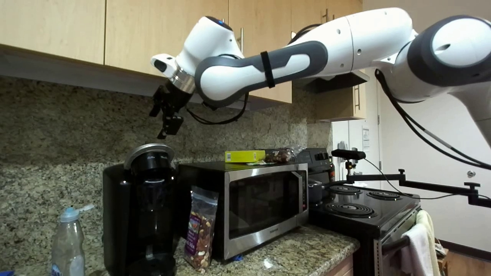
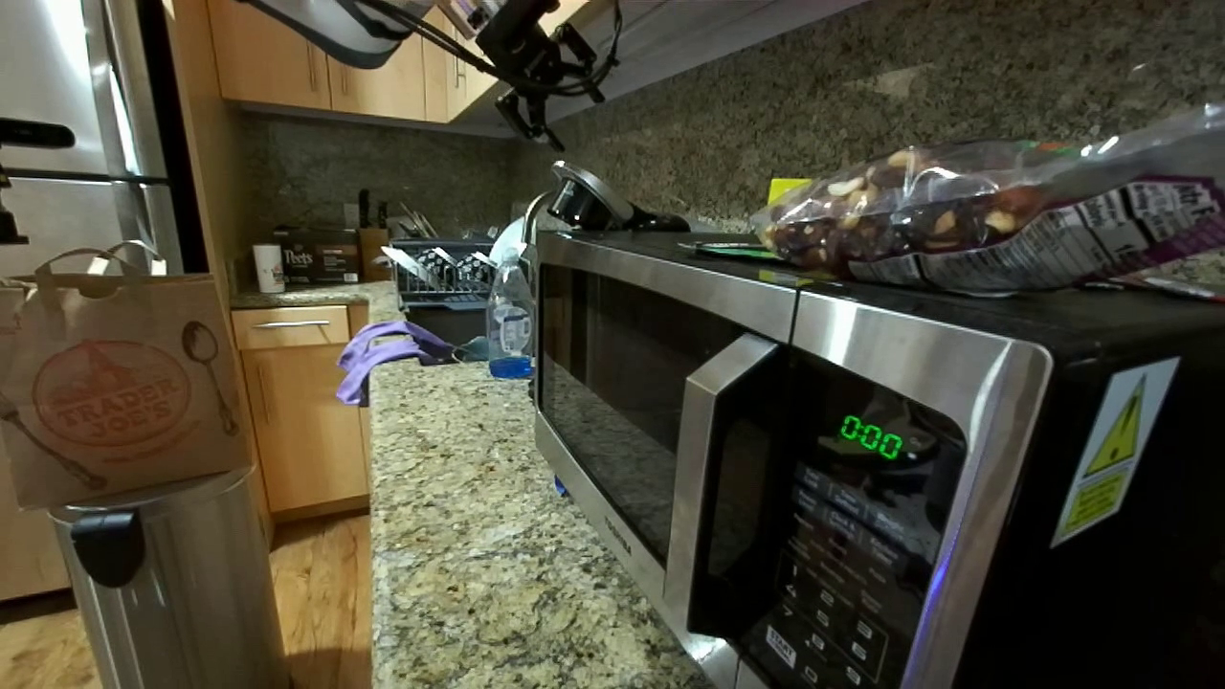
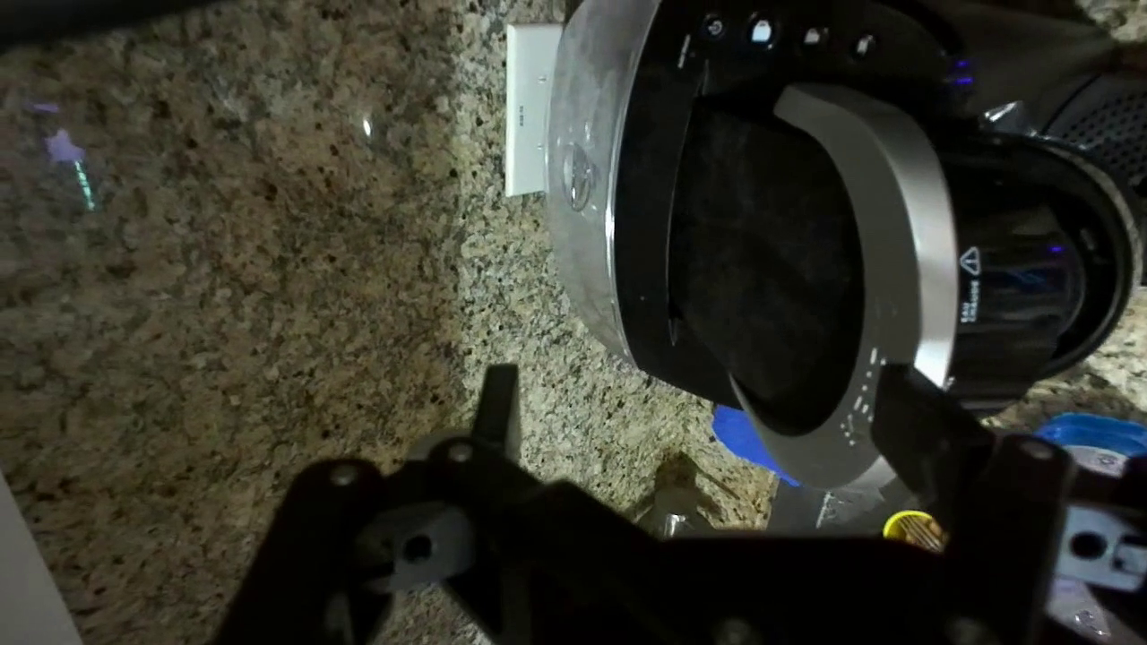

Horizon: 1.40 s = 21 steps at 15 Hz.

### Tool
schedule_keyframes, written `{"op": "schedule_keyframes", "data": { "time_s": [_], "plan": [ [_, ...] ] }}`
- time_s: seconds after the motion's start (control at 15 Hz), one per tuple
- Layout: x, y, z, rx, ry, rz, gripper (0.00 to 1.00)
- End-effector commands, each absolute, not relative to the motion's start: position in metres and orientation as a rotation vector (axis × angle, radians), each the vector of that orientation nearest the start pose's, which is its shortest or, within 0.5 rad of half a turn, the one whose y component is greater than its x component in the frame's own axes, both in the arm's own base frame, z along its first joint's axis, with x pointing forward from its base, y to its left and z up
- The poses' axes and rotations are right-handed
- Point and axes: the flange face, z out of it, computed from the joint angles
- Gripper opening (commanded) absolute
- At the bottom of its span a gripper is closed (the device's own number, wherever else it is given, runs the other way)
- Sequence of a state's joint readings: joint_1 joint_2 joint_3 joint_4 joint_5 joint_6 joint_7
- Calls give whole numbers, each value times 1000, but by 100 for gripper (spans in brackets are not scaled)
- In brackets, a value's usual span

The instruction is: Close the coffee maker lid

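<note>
Wrist view: the gripper is seen with jaws spread wide. In an exterior view, the coffee maker is found below it, its lid raised, apart from the jaws.

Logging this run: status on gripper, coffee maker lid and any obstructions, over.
Gripper open and empty, above the coffee maker, not touching it. Lid tilted up, not closed. No obstruction visible between the two.
</note>
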State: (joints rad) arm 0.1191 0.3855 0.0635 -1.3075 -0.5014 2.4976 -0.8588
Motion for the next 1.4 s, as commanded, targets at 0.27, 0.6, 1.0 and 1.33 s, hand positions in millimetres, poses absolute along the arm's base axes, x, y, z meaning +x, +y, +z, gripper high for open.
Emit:
{"op": "schedule_keyframes", "data": {
  "time_s": [0.27,0.6,1.0,1.33],
  "plan": [
    [740,138,604,1834,1486,736,100],
    [726,141,599,1935,1501,646,100],
    [708,151,605,2012,1536,513,100],
    [710,156,601,2053,1641,560,100]
  ]
}}
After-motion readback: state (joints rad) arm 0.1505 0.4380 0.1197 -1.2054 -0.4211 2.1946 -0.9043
